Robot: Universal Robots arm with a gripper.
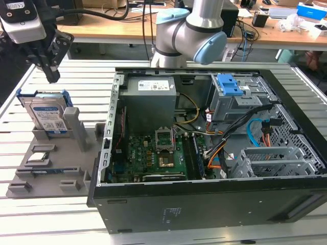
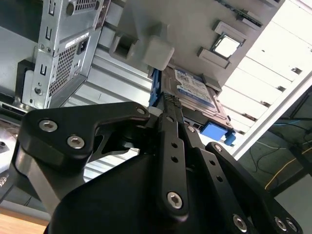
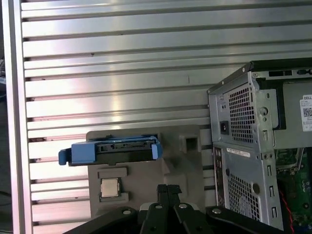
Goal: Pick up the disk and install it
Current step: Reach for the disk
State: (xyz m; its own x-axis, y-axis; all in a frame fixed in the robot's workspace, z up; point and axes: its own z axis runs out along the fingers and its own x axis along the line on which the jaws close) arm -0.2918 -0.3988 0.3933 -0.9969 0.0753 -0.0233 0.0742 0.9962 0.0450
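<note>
The disk (image 1: 47,116), a silver drive with a white-and-blue label in a bright blue bracket, stands on edge at the back of a grey holder (image 1: 56,171) at the exterior view's left. My gripper (image 1: 52,77) hangs just above and behind it, fingers together and holding nothing. In the first wrist view the disk (image 3: 114,150) shows edge-on, a little beyond the shut fingertips (image 3: 168,188). In the second wrist view the disk (image 2: 197,90) lies past the tip of the gripper (image 2: 171,103), apart from it.
A small square silver chip (image 1: 39,157) sits in the holder in front of the disk. The open computer case (image 1: 204,199) fills the exterior view's right, with a grey bay topped by a blue latch (image 1: 230,84) and a metal drive cage (image 1: 271,161). The arm's base (image 1: 189,35) stands behind the case.
</note>
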